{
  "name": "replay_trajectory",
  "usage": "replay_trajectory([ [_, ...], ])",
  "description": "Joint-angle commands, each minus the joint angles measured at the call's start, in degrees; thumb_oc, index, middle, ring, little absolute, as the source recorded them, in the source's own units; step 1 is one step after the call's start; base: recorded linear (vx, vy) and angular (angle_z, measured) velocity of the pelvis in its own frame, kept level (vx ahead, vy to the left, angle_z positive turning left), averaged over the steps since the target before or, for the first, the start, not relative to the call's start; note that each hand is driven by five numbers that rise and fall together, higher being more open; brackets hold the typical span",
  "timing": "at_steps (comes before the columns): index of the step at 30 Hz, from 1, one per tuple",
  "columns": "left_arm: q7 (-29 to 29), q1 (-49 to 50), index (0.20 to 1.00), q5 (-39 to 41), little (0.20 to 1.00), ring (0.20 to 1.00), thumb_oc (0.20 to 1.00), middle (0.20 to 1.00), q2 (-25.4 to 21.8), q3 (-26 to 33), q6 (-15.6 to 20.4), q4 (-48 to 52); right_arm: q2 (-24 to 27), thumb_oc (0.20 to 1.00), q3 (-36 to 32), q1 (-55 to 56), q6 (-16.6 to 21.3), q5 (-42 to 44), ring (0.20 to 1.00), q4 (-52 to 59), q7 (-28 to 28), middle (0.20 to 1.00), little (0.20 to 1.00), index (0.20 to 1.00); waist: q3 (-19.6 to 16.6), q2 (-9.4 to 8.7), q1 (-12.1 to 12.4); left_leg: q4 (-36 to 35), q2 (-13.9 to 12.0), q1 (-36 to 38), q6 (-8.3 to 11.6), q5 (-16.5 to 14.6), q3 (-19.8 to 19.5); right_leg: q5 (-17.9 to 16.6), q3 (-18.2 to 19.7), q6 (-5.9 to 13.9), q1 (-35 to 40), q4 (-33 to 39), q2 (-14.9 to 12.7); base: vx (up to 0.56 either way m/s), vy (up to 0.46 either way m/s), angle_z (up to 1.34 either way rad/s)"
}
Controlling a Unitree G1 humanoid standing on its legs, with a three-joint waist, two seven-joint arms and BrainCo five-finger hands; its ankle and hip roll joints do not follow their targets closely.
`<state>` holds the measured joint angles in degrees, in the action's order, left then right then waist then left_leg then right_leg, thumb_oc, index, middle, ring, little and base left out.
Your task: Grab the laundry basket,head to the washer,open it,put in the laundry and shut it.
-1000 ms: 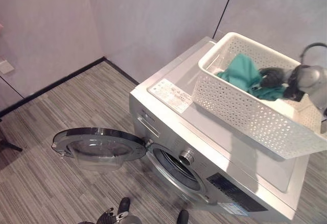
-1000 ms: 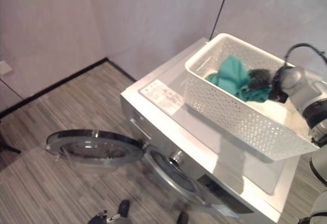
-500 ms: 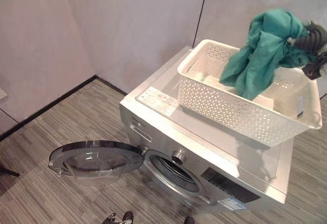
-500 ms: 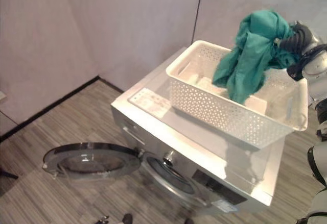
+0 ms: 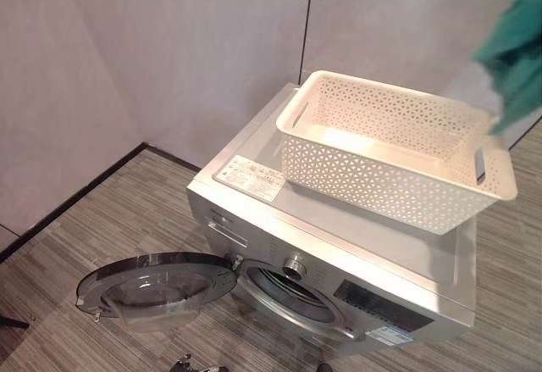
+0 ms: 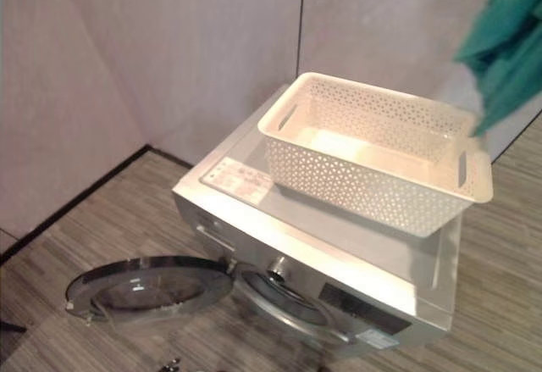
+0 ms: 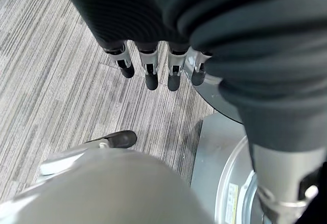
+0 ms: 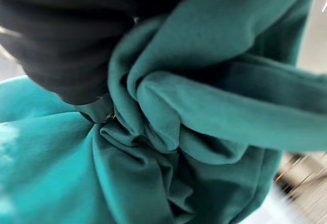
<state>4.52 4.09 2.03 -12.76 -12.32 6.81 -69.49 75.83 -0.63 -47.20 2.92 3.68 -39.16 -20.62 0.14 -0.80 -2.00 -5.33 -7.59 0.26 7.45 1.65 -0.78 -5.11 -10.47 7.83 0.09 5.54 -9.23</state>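
Note:
A white perforated laundry basket (image 5: 381, 169) stands on top of the silver washer (image 5: 356, 241), and nothing lies inside it. The washer's round door (image 5: 157, 283) hangs wide open to the left, low over the floor, baring the drum opening (image 5: 292, 291). A teal garment (image 5: 517, 50) hangs in the air above and right of the basket, at the view's edge. In the right wrist view the same garment (image 8: 204, 106) is bunched tight against my right hand (image 8: 66, 35). My left hand (image 7: 148, 66) hangs over the floor near the washer's front, fingers straight and holding nothing.
Grey wall panels stand close behind the washer, with a black skirting line along the floor at the left. A white label sheet (image 5: 250, 177) lies on the washer's top left corner. Striped grey floor (image 5: 76, 228) spreads out in front and to the left.
My right hand lifted the teal garment out of the basket and carried it up and to the right. The head camera has also shifted, bringing more of the wall into view.

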Motion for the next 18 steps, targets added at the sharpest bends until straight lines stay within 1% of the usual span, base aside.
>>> replay_trajectory([
  [1,1.65,-3.74,1.0,-1.48,1.0,1.0,1.0,1.0,-1.27,-0.61,-0.29,-5.83,3.53,0.2,-7.16,2.97,-0.03,-1.0,0.2,1.68,-4.19,0.2,0.2,0.2,-1.42,-4.11,0.58,0.33,1.67,5.5,-2.81,-6.83,0.16,1.77,1.17,4.6,-1.31,-3.65,-3.95,-0.04,0.025,-0.11],
  [3,1.88,-3.7,1.0,-1.68,1.0,1.0,1.0,1.0,-0.93,0.12,-0.49,-5.87,2.38,0.2,-12.1,9.19,-0.54,-1.65,0.2,2.99,-4.56,0.2,0.2,0.2,-1.33,-4.03,-0.25,0.33,2.14,5.33,-3.05,-6.44,0.48,1.04,1.69,4.59,-1.94,-3.77,-4.35,-0.03,0.024,-0.16],
  [4,1.85,-3.71,1.0,-1.69,1.0,1.0,1.0,1.0,-1.0,0.05,-0.6,-6.04,0.95,0.2,-15.87,13.79,-0.87,-2.28,0.2,4.26,-4.65,0.2,0.2,0.2,-1.48,-4.09,-0.27,0.33,2.1,5.75,-3.19,-7.18,0.76,1.33,2.06,4.77,-1.78,-3.62,-4.3,0.0,0.022,-0.12],
  [5,1.79,-3.63,1.0,-1.73,1.0,1.0,1.0,1.0,-0.77,0.21,-0.62,-6.12,-0.01,0.2,-17.21,16.19,-1.01,-2.63,0.2,4.31,-4.45,0.2,0.2,0.2,-1.33,-4.09,-0.57,0.33,2.34,5.7,-3.25,-6.75,1.0,0.8,2.3,4.71,-2.1,-3.7,-4.5,-0.01,0.016,-0.06],
  [7,1.69,-3.62,1.0,-2.21,1.0,1.0,1.0,1.0,-0.59,0.42,-0.64,-6.34,-3.96,0.2,-22.08,24.1,-1.56,-4.0,0.2,6.25,-3.95,0.2,0.2,0.2,-1.39,-3.95,-0.79,0.33,2.34,6.42,-3.45,-7.62,1.77,1.0,2.94,4.9,-1.95,-3.49,-4.45,-0.01,0.013,-0.19],
  [8,1.56,-3.68,1.0,-2.26,1.0,1.0,1.0,1.0,-0.23,0.81,-0.66,-6.34,-6.23,0.2,-23.38,27.19,-1.73,-4.41,0.2,6.85,-3.55,0.2,0.2,0.2,-1.19,-3.74,-1.27,0.33,2.54,6.34,-3.54,-7.17,2.04,0.54,3.13,4.8,-2.3,-3.61,-4.66,0.03,0.013,-0.31],
  [10,1.39,-3.8,1.0,-2.3,1.0,1.0,1.0,1.0,-0.18,0.93,-0.59,-5.95,-11.08,0.2,-27.29,34.18,-2.17,-5.34,0.2,9.57,-2.96,0.2,0.2,0.2,-1.13,-3.59,-1.23,0.33,2.46,6.72,-3.6,-7.76,2.36,0.96,3.32,4.95,-2.07,-3.49,-4.64,-0.01,0.007,-0.17],
  [12,1.32,-4.21,1.0,-2.15,1.0,1.0,1.0,1.0,0.24,1.02,-0.14,-4.9,-15.85,0.2,-27.85,38.41,-2.56,-6.72,0.2,10.19,-2.67,0.2,0.2,0.2,-0.75,-3.43,-1.4,0.33,2.7,6.57,-3.64,-7.18,2.42,0.52,3.43,4.79,-2.33,-3.67,-4.86,-0.03,-0.004,-0.13],
  [13,1.3,-4.15,1.0,-2.15,1.0,1.0,1.0,1.0,0.12,0.94,-0.16,-4.89,-16.05,0.2,-28.07,38.71,-2.62,-6.8,0.2,10.4,-2.66,0.2,0.2,0.2,-0.9,-3.4,-1.32,0.33,2.56,6.81,-3.65,-7.72,2.4,0.95,3.39,4.91,-2.03,-3.55,-4.74,-0.03,0.0,-0.09],
  [14,1.31,-4.47,1.0,-1.98,1.0,1.0,1.0,1.0,0.38,0.68,0.29,-3.47,-20.14,0.2,-28.39,41.82,-2.8,-7.44,0.2,11.5,-2.26,0.2,0.2,0.2,-0.6,-3.28,-1.63,0.33,2.8,6.6,-3.73,-7.15,2.46,0.46,3.43,4.8,-2.21,-3.65,-4.99,-0.03,0.009,-0.04],
  [18,0.59,-4.89,1.0,-1.71,1.0,1.0,1.0,1.0,-0.17,-0.47,1.56,0.46,-29.66,0.2,-26.83,47.05,-2.54,-6.87,0.2,12.63,-0.66,0.2,0.2,0.2,-0.43,-3.04,-2.19,0.35,3.25,6.57,-4.02,-7.14,2.91,0.04,3.58,5.0,-2.45,-3.48,-5.39,-0.05,0.023,0.0],
])
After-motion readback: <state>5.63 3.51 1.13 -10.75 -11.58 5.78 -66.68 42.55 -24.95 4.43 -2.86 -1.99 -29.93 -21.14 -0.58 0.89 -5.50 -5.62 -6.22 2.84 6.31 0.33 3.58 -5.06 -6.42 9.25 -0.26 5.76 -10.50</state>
